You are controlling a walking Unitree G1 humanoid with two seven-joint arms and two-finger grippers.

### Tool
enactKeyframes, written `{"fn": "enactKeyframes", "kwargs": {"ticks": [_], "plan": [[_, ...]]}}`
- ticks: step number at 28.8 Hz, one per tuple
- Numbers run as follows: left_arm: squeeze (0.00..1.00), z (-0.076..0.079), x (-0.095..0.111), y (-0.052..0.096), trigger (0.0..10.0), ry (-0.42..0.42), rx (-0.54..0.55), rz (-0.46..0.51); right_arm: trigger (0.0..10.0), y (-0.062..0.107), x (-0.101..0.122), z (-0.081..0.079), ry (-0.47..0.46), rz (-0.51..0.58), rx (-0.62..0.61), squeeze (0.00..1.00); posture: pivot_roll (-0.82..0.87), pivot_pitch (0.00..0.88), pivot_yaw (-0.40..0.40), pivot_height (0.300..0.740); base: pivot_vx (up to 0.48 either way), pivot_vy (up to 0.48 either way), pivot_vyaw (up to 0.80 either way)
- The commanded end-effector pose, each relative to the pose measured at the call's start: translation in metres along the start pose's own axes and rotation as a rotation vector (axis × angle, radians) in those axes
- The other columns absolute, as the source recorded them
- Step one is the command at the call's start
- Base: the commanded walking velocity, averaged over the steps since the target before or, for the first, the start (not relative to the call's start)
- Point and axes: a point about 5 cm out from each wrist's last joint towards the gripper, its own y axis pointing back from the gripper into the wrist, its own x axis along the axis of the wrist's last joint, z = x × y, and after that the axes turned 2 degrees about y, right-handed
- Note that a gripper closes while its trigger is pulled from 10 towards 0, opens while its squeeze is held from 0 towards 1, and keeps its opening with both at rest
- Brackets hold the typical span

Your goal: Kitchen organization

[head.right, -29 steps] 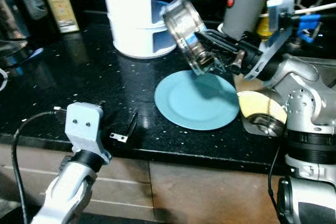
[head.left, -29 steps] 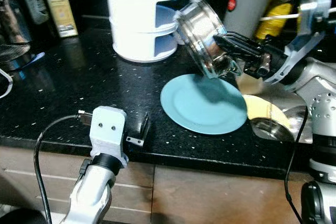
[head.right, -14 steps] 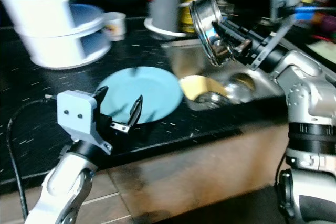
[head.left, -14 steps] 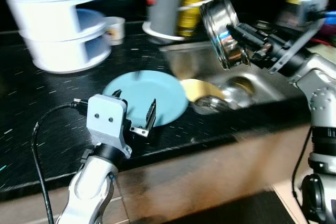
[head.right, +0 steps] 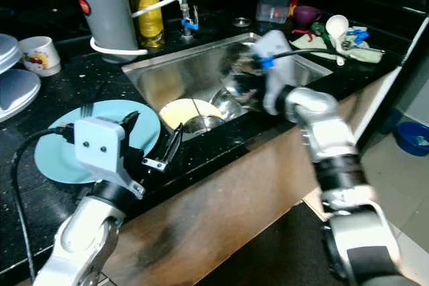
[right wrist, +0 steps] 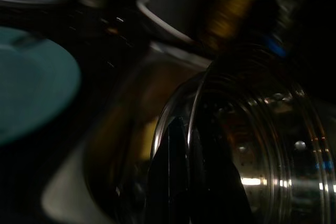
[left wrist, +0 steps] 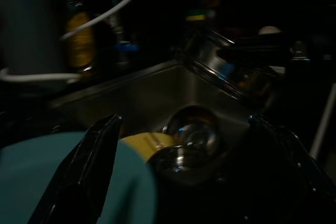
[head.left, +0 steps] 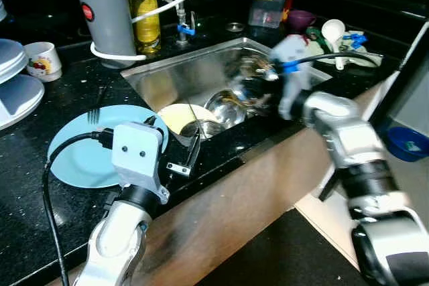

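Carrying a steel pot over the sink, the right claw grips the pot's rim, one black finger inside and one outside, as the right wrist view shows; in the head views that arm is blurred above the sink's front half. By the look of it the task is midway: the pot is not yet set down, and the basin already holds a yellow plate and steel bowls near its front wall. A blue plate with a fork on its far rim lies on the black worktop just beside the sink's left edge, near the worktop's front edge, and seems left to deal with, as do a mug and the clutter at the back of the worktop. The left claw hovers idle over the front edge with its fingers spread wide and nothing between them. Compared with a second ago, the head has swung right, so the white tiered stand has slid to the picture's left edge and the whole sink has come into sight, while the pot has travelled from above the blue plate to above the basin.
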Motion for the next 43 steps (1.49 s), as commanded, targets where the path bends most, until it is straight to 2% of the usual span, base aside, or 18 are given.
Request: {"fn": "enactKeyframes", "kwargs": {"ticks": [1,3,5,6,8,13,17,22,26,30,31,32,33,34,35,36,42,43], "plan": [[0.00,0.000,-0.001,0.001,10.0,-0.007,0.010,-0.013,10.0,-0.006,0.008,0.001,0.052,0.028,-0.020,0.00,0.11,0.000,-0.043,0.740,0.000,0.000,0.00],[0.00,0.000,-0.001,0.001,10.0,-0.007,0.012,-0.014,10.0,-0.011,0.008,-0.001,0.059,0.028,-0.024,0.00,0.11,0.000,-0.045,0.740,0.000,0.000,0.00],[0.00,0.001,-0.001,0.002,10.0,-0.005,0.017,-0.018,10.0,-0.023,0.001,-0.004,0.117,-0.045,-0.053,0.00,0.11,0.000,-0.049,0.740,0.000,0.000,0.00],[0.00,0.001,0.000,0.003,10.0,-0.004,0.019,-0.020,10.0,-0.028,-0.008,-0.004,0.172,-0.124,-0.071,0.00,0.12,0.000,-0.053,0.740,0.000,0.000,0.00],[0.00,0.002,0.001,0.005,10.0,-0.003,0.022,-0.025,10.0,-0.030,-0.018,-0.002,0.228,-0.221,-0.101,0.00,0.13,0.000,-0.054,0.740,0.000,0.000,0.00],[0.00,0.003,0.003,0.012,10.0,0.001,0.027,-0.041,10.0,-0.030,-0.030,0.005,0.217,-0.334,-0.133,0.00,0.14,0.000,-0.056,0.740,0.000,0.000,0.00],[0.00,0.004,0.003,0.015,10.0,0.000,0.028,-0.050,10.0,-0.030,-0.032,0.007,0.211,-0.359,-0.141,0.00,0.15,0.000,-0.056,0.740,0.000,0.000,0.00],[0.00,0.005,0.005,0.018,10.0,0.002,0.031,-0.060,10.0,-0.034,-0.036,0.002,0.199,-0.395,-0.072,0.00,0.16,0.000,-0.060,0.740,0.000,0.000,0.00],[0.00,0.004,0.006,0.018,10.0,-0.001,0.043,-0.065,10.0,-0.042,-0.043,-0.017,0.218,-0.429,0.090,0.00,0.17,0.000,-0.065,0.740,0.000,0.000,0.00],[0.00,0.005,0.006,0.018,10.0,-0.001,0.045,-0.066,10.0,-0.043,-0.048,-0.022,0.219,-0.463,0.128,0.01,0.17,0.000,-0.065,0.740,0.000,0.000,0.00],[0.00,0.005,0.006,0.018,10.0,-0.001,0.045,-0.067,10.0,-0.042,-0.049,-0.023,0.218,-0.473,0.131,0.20,0.17,0.000,-0.063,0.740,0.000,0.000,0.00],[0.00,0.005,0.006,0.018,10.0,-0.003,0.043,-0.065,10.0,-0.041,-0.052,-0.023,0.215,-0.486,0.133,0.82,0.17,0.000,-0.063,0.740,0.000,0.000,0.00],[0.00,0.005,0.006,0.018,10.0,-0.003,0.043,-0.065,10.0,-0.041,-0.052,-0.023,0.215,-0.486,0.133,0.82,0.17,0.000,-0.063,0.740,0.000,0.000,0.00],[0.00,0.005,0.006,0.018,10.0,-0.004,0.042,-0.065,10.0,-0.041,-0.053,-0.023,0.213,-0.493,0.133,0.95,0.17,0.000,-0.062,0.740,0.000,0.000,0.00],[0.00,0.005,0.006,0.018,10.0,-0.004,0.042,-0.065,10.0,-0.041,-0.053,-0.023,0.213,-0.493,0.133,0.95,0.17,0.000,-0.062,0.740,0.000,0.000,0.00],[0.00,0.004,0.006,0.016,10.0,-0.008,0.041,-0.064,10.0,-0.040,-0.053,-0.020,0.191,-0.475,0.113,1.00,0.16,0.000,-0.058,0.740,0.000,0.000,0.00],[0.00,0.003,0.006,0.011,10.0,-0.012,0.039,-0.052,10.0,-0.037,-0.040,-0.004,0.092,-0.323,0.000,0.93,0.15,0.000,-0.056,0.740,0.000,0.000,0.00],[0.00,0.002,0.006,0.009,10.0,-0.013,0.041,-0.048,10.0,-0.036,-0.031,-0.001,0.025,-0.226,-0.016,0.21,0.15,0.000,-0.057,0.740,0.000,0.000,0.00]]}}
